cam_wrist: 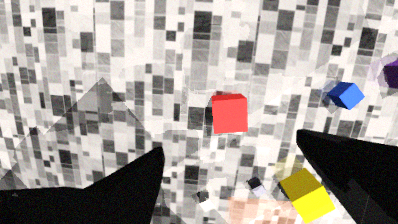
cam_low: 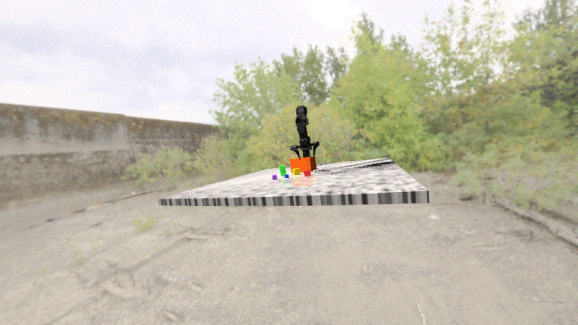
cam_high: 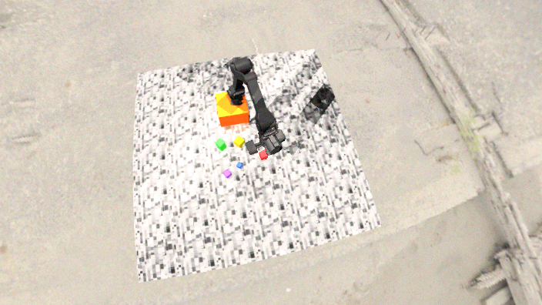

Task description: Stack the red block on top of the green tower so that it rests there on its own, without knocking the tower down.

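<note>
The red block [cam_high: 263, 155] [cam_low: 307, 173] [cam_wrist: 229, 113] lies on the patterned board [cam_high: 231, 231] [cam_low: 369, 180]. My gripper [cam_high: 262, 148] [cam_low: 305, 153] [cam_wrist: 229, 144] is open and empty. It hangs above the red block, pointing down, with the block showing between and just beyond the fingertips in the wrist view. The green tower [cam_high: 220, 145] [cam_low: 282, 170] stands upright to the left of the red block, apart from it. It does not show in the wrist view.
A yellow block [cam_high: 239, 142] [cam_low: 295, 171] [cam_wrist: 306, 194] lies between the tower and the gripper. A blue block [cam_high: 239, 165] [cam_wrist: 346, 95] and a purple block [cam_high: 227, 174] [cam_low: 274, 177] lie nearer the front. A large orange box [cam_high: 231, 109] [cam_low: 301, 164] stands by the arm's base.
</note>
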`<state>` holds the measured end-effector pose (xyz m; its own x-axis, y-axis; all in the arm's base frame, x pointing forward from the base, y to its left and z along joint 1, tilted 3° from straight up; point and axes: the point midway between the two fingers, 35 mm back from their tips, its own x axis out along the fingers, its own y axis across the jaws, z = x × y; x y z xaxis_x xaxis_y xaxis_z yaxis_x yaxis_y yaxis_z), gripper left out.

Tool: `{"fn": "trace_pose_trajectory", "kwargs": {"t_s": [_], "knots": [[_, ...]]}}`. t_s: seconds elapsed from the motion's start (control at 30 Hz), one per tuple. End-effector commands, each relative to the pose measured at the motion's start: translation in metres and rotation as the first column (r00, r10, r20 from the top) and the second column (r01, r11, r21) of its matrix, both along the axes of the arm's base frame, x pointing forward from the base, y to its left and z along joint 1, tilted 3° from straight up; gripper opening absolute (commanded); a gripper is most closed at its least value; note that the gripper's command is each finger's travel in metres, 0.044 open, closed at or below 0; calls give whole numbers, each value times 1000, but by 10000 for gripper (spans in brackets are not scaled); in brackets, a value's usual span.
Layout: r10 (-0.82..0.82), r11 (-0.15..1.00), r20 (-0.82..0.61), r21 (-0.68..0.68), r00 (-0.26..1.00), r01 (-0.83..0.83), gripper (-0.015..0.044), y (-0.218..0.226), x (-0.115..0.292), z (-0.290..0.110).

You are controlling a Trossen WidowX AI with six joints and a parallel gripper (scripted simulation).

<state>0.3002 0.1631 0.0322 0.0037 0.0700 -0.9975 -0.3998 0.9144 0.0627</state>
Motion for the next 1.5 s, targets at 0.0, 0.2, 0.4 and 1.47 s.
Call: {"fn": "trace_pose_trajectory", "kwargs": {"t_s": [0.0, 0.2, 0.4, 1.47], "knots": [[-46, 997, -31, -60, 998, 44, 440, -4, -4, -8], [-46, 997, -30, -60, 999, 44, 440, -5, -1, -6], [-46, 997, -30, -60, 998, 44, 440, -5, -1, -42], [-46, 997, -31, -60, 998, 44, 440, -6, -1, -97]]}}
